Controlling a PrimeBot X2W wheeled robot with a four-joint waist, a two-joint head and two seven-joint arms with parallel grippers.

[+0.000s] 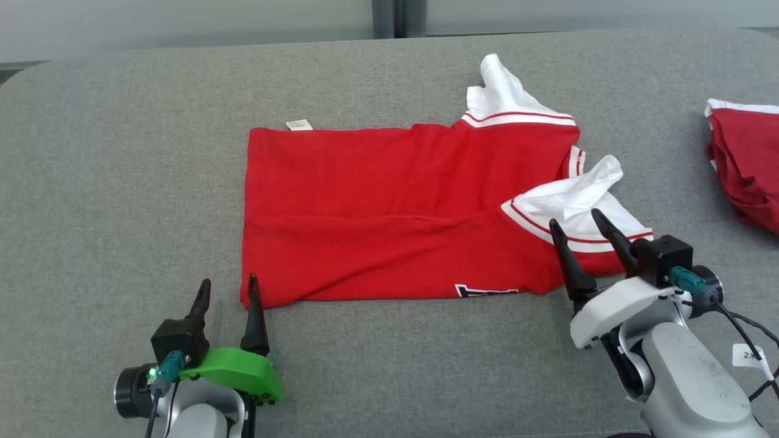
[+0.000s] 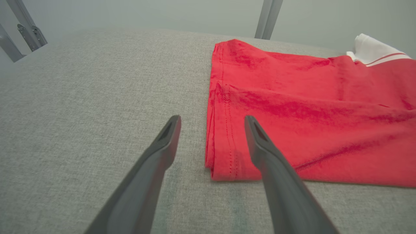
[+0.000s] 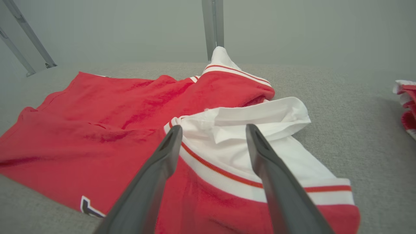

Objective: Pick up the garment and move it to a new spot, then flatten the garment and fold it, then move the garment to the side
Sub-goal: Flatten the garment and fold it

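Left claw [image 1: 228, 281]: wide open, empty; red hem corner [image 2: 224, 169] sits just inside its right finger.
Right claw [image 1: 574, 217]: spread, empty; white sleeve [image 3: 227, 143] lies between its fingers.
Garment [image 1: 377, 207]: flat ahead of both claws; soft, light, limp, so you pinch both layers at the edges.

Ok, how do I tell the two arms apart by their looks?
Both grippers have two long dark tapered fingers and a black block with a teal plug. The left gripper wears a green cover; the right gripper a white cover, with black cables and a small white tag.
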